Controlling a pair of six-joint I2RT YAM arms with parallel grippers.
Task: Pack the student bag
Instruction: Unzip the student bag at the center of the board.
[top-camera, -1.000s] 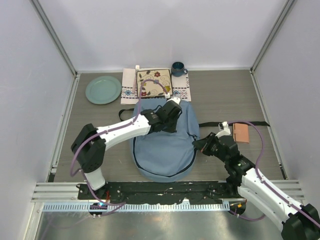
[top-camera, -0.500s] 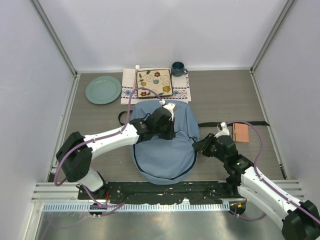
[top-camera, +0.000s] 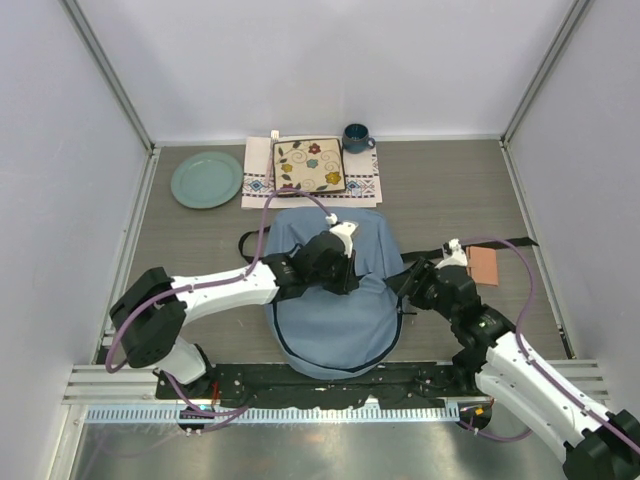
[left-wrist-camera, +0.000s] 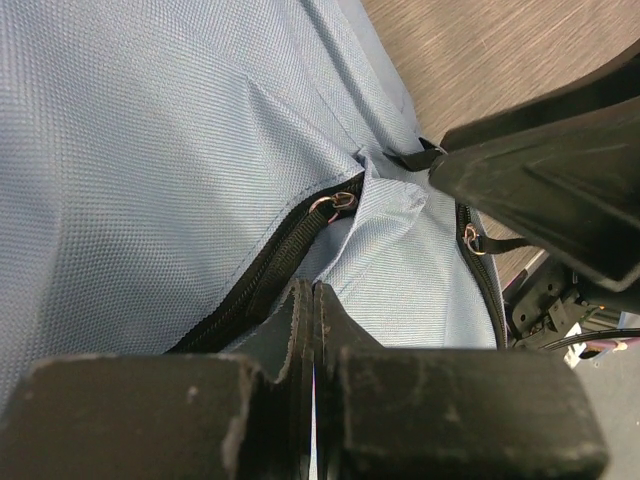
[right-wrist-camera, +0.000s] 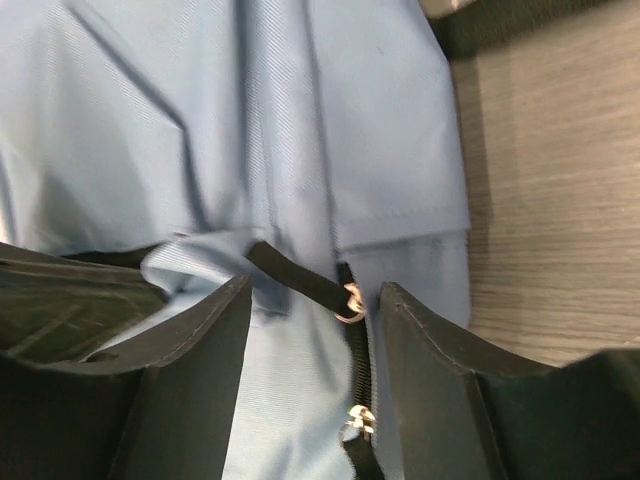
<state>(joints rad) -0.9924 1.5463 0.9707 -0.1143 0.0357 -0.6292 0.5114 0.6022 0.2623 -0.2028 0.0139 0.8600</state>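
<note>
Light-blue fabric backpack (top-camera: 330, 322) lies flat on the grey table (top-camera: 450, 190); only wrist views reveal left jaws clenched shut beside its dark zipper (left-wrist-camera: 268, 268) — right jaws released, straddling a black zipper pull (right-wrist-camera: 350, 300).

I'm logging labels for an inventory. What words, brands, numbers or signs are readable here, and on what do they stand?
None: no readable text shows in any view.
The student bag shows only plain blue fabric and dark zippers, with no logo in sight.
The square tile and the cloth mat carry flower and stitched patterns, not letters.
The green plate and the mug look unmarked.
</note>
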